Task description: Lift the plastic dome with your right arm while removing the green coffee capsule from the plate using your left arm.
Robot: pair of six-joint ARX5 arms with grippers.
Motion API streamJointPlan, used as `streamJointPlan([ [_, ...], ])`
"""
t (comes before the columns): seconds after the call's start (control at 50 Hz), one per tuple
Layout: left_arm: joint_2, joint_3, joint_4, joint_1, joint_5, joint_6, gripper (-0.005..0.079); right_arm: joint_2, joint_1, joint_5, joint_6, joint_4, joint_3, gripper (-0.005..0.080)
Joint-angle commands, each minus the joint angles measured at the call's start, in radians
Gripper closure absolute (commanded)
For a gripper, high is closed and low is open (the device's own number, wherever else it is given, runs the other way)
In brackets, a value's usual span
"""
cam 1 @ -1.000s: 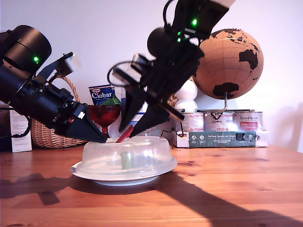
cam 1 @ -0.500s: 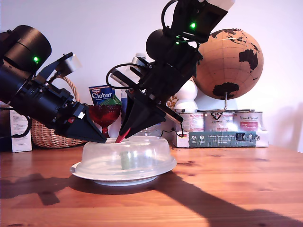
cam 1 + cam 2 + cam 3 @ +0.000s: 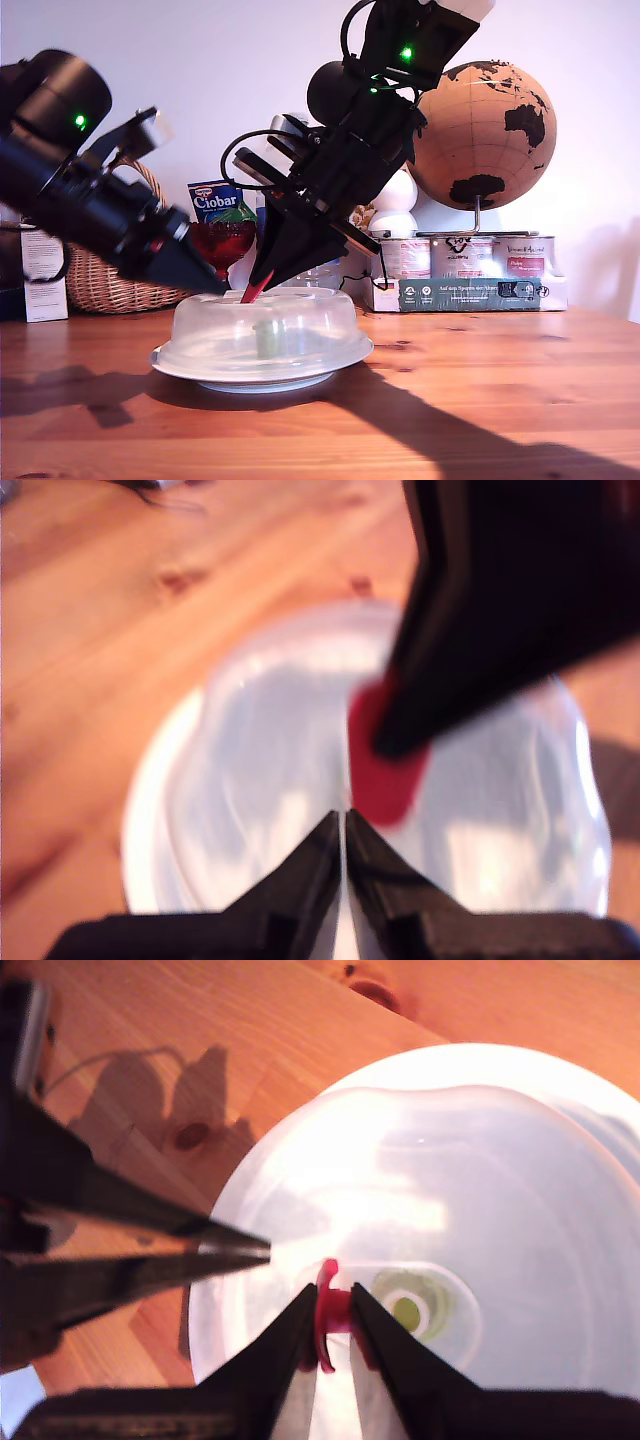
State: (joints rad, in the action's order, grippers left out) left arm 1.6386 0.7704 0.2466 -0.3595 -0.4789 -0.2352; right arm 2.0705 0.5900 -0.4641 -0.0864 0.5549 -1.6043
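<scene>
Plainly: dome gripped by its tab, capsule shut beneath it

Right in the middle of the wooden table point(image 3: 480, 400) sits the plate point(image 3: 330, 368), and the plastic dome point(image 3: 310, 320) rests on it with its flared rim down on the plate all round. Through the cloudy plastic the green coffee capsule point(image 3: 267, 338) shows standing upright near the middle of the plate, wholly under the cover.

My second gripper point(image 3: 258, 285) comes down steeply from the upper right of the exterior view. Its pointed jaws are clenched on the red tab point(image 3: 255, 290) at the top of the dome. The second wrist view shows this close up: the two fingers pinch the tab point(image 3: 328, 1315) between them, with the capsule's pale top point(image 3: 405, 1310) just beyond under the plastic.

My first gripper point(image 3: 215, 287) slants in from the exterior view's left, its tip just above the dome's top edge and close beside the tab. Whether it touches the plastic I cannot tell. In the first wrist view its jaws point(image 3: 343, 825) are pressed together on nothing, pointing at the tab point(image 3: 385, 775).

At the far side of the table stand a wicker basket point(image 3: 95, 285), a red glass point(image 3: 222, 245) and a cork globe point(image 3: 490, 135)
</scene>
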Motion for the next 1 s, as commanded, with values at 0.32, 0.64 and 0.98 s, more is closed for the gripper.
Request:
streamJointPlan([
  [0.32,-0.203,0.019,-0.115,0.026,-0.006,0.047,0.0753,0.01,-0.016,0.002,0.012,0.018,-0.008,0.0765],
  [0.64,-0.223,0.019,-0.27,0.068,0.023,0.041,0.0727,-0.058,-0.014,0.0,0.009,0.027,-0.014,0.0765],
  [0.98,-0.206,0.019,-0.36,0.13,0.045,0.018,0.0716,-0.073,-0.013,-0.001,0.01,0.072,-0.1,0.0765],
])
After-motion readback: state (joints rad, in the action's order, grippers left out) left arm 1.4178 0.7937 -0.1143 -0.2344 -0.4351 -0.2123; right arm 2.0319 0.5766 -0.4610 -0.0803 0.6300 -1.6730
